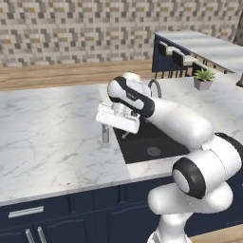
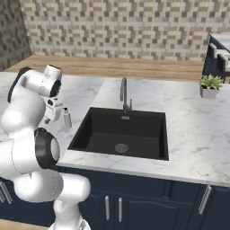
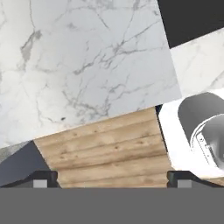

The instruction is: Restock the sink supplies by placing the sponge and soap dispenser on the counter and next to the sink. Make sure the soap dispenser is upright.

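The bench (image 1: 52, 137), a white marble slab with grey veins on navy blue cabinets (image 2: 148, 204) with silver handles, runs along a mosaic tile wall (image 2: 117, 27) with a wooden strip at its foot. The black sink (image 2: 121, 132) is sunk into the bench near its front edge, and the curved chrome faucet (image 2: 123, 94) rises from the middle of the sink's back rim.

The white arm (image 1: 175, 123) reaches across the sink's front left corner, and its hand hangs over the bench just left of the basin. The tool (image 1: 105, 124) points down there, its jaws spread wide with nothing between them. In the hand view the two dark fingertips (image 3: 43, 177) stand far apart, with marble, a strip of wooden floor and a corner of the sink beyond them.

A small potted plant (image 2: 210, 86) stands on the bench toward its back right, well apart from the sink.

The soap dispenser (image 2: 67, 119) stands upright on the bench just beside the sink's left rim, about midway along it; it is a slim grey-white bottle with a dark nozzle on top. In the left base view it shows as a grey cylinder (image 1: 105, 134) directly under the tool. I cannot tell whether the fingers touch it.
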